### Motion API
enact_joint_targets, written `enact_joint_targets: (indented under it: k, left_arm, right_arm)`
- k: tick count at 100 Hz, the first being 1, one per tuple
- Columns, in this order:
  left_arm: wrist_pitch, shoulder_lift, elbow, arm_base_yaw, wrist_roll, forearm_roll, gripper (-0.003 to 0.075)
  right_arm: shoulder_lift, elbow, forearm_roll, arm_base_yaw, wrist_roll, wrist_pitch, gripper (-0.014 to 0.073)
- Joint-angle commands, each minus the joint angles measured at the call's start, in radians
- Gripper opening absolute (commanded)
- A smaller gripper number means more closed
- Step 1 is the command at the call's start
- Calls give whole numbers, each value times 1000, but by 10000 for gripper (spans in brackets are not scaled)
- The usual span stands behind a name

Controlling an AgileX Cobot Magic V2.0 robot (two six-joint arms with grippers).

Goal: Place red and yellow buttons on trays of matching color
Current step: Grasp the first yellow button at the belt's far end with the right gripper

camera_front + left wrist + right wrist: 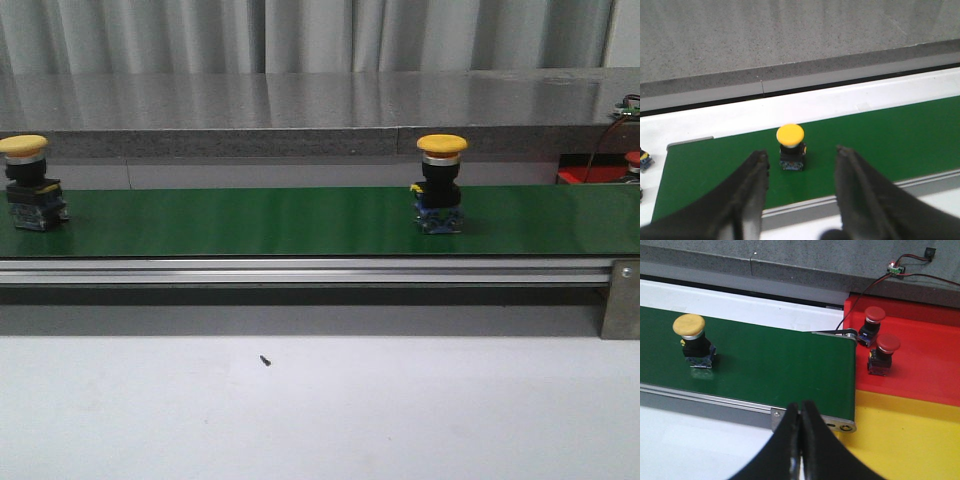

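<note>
Left wrist view shows the left gripper about half open and holding nothing, a yellow button upright on the belt just beyond the gap between its fingers. To take it cleanly, the arm should probably advance until the fingers flank the black body under the cap, then close squarely so it does not tip. The right gripper hangs closed and unladen near the belt's end, beside the red tray holding two red buttons and the yellow tray.
</note>
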State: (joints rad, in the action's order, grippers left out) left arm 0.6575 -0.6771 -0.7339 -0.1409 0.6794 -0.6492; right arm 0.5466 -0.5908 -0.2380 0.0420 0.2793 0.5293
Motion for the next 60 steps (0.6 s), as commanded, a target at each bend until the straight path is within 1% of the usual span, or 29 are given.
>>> enact_joint_targets:
  k: [1,9,12,24,51,60]
  left_arm:
    - [-81,69,44,8,1,-36,119]
    - [-92,114,102,8,1,-36,8]
    - [-97,128,119,8,1,-36,-22]
    - [-129,167,170,8,1,-38,-20]
    - [-163,172,174,8,1,-49,-20]
    - [-163,172,174,11,1,-49,-20]
  right_arm:
    - [1,-25,-10,1,13,-82,-96]
    - [1,-25,-10,1,13,-82,-96]
    - [1,-25,-10,1,13,-82,-96]
    - [1,-25,-10,1,13,-82,-96]
    - [1,-20,-26,1,13,-82,-96]
    - [1,-20,-26,1,14,-61,-73]
